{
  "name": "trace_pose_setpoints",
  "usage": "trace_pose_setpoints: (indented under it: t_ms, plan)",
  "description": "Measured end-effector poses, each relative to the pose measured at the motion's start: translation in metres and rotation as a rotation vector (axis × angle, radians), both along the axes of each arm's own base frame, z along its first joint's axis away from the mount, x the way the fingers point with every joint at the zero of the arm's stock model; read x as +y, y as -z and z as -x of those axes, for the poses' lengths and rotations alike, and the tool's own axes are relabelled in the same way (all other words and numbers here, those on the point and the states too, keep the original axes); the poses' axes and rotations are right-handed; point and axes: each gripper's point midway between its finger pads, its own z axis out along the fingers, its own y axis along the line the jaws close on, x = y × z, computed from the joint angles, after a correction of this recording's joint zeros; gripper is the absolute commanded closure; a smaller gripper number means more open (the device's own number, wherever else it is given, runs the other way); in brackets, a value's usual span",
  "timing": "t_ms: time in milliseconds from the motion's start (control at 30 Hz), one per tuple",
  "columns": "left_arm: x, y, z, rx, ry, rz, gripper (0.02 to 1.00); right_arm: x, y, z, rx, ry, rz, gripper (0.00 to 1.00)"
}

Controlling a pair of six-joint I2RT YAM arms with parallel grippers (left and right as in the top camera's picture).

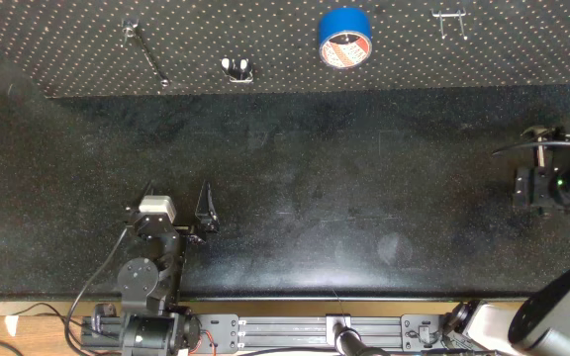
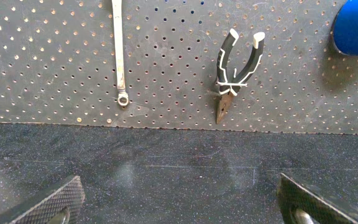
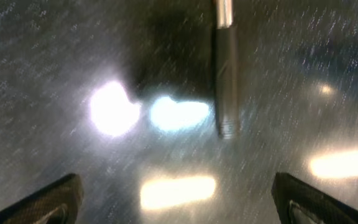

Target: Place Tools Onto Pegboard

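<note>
While left end effector (image 2: pixel 180 202) gapes empty, right end effector (image 3: pixel 179 200) seemingly too, steel wrench (image 2: pixel 119 53), pointed pliers (image 2: pixel 235 70) hang on perforated pegboard (image 2: pixel 42 74).

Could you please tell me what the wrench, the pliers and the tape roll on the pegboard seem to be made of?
Wrench: bare metal, likely steel, pale and satin-shiny. Pliers: dark metal nose, handles in black and white sleeves, probably rubber or plastic. Tape: blue, smooth, probably plastic film, though it could be paper.
</note>
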Motion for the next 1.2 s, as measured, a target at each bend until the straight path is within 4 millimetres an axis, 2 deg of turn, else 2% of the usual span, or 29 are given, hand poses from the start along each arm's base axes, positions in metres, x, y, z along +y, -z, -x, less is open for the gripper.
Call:
trace_pose_setpoints:
  t_ms: [67,200,367,400,433,467,633,700,733,767,800,833,867,900,967,1000,1100,1200]
  plan:
    - [0.0,0.0,0.0,0.0,0.0,0.0,0.025,-0.014,0.02,0.001,0.034,-0.023,-0.012,0.007]
    - [0.0,0.0,0.0,0.0,0.0,0.0,0.023,-0.027,0.038,-0.016,0.01,-0.124,0.021,0.007]
    - [0.0,0.0,0.0,0.0,0.0,0.0,0.025,-0.034,0.054,-0.025,0.012,-0.203,0.031,0.012]
    - [0.0,0.0,0.0,0.0,0.0,0.0,0.025,-0.033,0.058,-0.024,0.022,-0.203,0.022,0.069]
    - [0.0,0.0,0.0,0.0,0.0,0.0,0.025,-0.032,0.06,-0.024,0.026,-0.204,0.015,0.354]
    - [0.0,0.0,0.0,0.0,0.0,0.0,0.025,-0.031,0.061,-0.025,0.022,-0.205,0.005,0.921]
    - [0.0,0.0,0.0,0.0,0.0,0.0,0.023,-0.034,0.061,-0.029,0.013,-0.179,0.012,0.925]
    - [0.0,0.0,0.0,0.0,0.0,0.0,0.025,-0.035,0.047,-0.049,-0.116,-0.132,0.029,0.925]
    - [0.0,0.0,0.0,0.0,0.0,0.0,0.025,-0.032,0.02,-0.064,-0.246,-0.093,0.036,0.923]
    - [0.0,0.0,0.0,0.0,0.0,0.0,0.025,-0.028,-0.032,-0.084,-0.436,-0.071,0.081,0.925]
    - [0.0,0.0,0.0,-0.001,0.0,0.0,0.025,-0.013,-0.087,-0.101,-0.617,-0.08,0.122,0.925]
    - [0.0,0.0,0.0,0.0,0.0,0.0,0.025,0.027,-0.148,-0.117,-0.809,-0.153,0.13,0.925]
    - [0.0,0.0,0.0,0.0,0.0,0.0,0.025,0.05,-0.171,-0.122,-0.886,-0.192,0.116,0.925]
    - [0.0,0.0,0.0,0.0,0.0,0.0,0.025,0.089,-0.184,-0.13,-0.939,-0.262,0.057,0.925]
    - [0.0,0.0,0.0,0.0,0.0,0.0,0.023,0.145,-0.178,-0.144,-0.941,-0.376,-0.04,0.925]
    - [0.0,0.0,0.0,0.0,0.0,0.0,0.023,0.162,-0.172,-0.148,-0.93,-0.415,-0.071,0.925]
    - [0.0,0.0,0.0,0.0,0.0,0.0,0.025,0.188,-0.161,-0.158,-0.916,-0.474,-0.111,0.925]
    - [0.0,0.0,0.0,0.0,0.0,0.0,0.025,0.183,-0.153,-0.16,-0.887,-0.441,-0.095,0.925]
